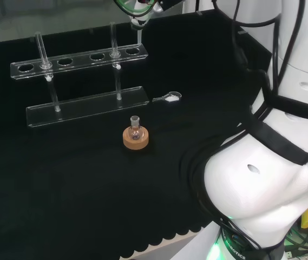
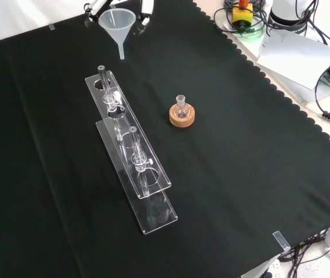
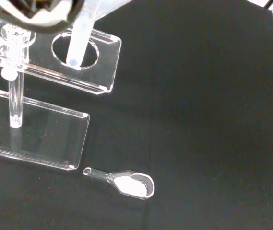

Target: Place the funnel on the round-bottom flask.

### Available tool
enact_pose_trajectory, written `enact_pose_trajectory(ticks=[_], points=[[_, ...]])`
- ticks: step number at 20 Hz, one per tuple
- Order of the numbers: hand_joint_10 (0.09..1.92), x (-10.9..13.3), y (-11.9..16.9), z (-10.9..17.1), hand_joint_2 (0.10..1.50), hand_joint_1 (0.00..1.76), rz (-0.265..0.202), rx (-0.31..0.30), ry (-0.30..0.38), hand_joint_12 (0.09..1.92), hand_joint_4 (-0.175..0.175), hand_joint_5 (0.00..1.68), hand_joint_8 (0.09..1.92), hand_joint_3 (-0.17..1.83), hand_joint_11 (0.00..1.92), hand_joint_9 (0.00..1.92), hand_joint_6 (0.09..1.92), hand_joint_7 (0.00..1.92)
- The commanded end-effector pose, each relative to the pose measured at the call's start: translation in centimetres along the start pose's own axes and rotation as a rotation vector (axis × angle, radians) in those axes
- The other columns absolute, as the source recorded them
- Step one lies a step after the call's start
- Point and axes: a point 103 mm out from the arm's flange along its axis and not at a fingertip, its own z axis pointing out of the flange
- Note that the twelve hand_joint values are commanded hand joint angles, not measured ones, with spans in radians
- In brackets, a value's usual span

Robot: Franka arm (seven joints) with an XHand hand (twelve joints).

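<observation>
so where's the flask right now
In the front view the round-bottom flask sits on its cork ring mid-cloth, right of the clear rack.

Hand (image 2: 143,8) holding funnel (image 2: 117,24) aloft, flask (image 2: 181,106) on cork ring (image 2: 182,117), clear rack (image 2: 131,149)

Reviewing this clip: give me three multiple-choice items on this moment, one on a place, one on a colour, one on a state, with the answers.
1. Where does the round-bottom flask stand?
A. on a cork ring
B. in the test tube rack
C. flat on the cloth

2. What colour is the powder in the small glass scoop?
A. blue
B. white
C. red

3. What is the state of the funnel?
A. seated on the flask
B. lying on the cloth
C. held up by the hand, away from the flask

Answers: 1 A, the front view shows the flask in the cork ring. 2 B, the wrist view shows white powder. 3 C, fingers flank its rim at the front view's top.
</observation>
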Motion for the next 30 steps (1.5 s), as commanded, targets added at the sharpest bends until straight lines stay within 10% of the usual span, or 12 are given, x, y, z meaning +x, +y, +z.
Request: enact_pose_trajectory(ticks=[1,30], points=[[0.52,1.0,-6.1,1.5,0.67,0.94,0.058,-0.022,-0.013,1.17,-0.03,0.9,0.75,0.63,0.71,1.09,0.72,0.75],[0.5,9.1,-12.8,10.8,0.68,0.95,0.017,-0.008,0.004,1.15,-0.042,0.88,0.76,0.67,0.74,1.11,0.75,0.75]])
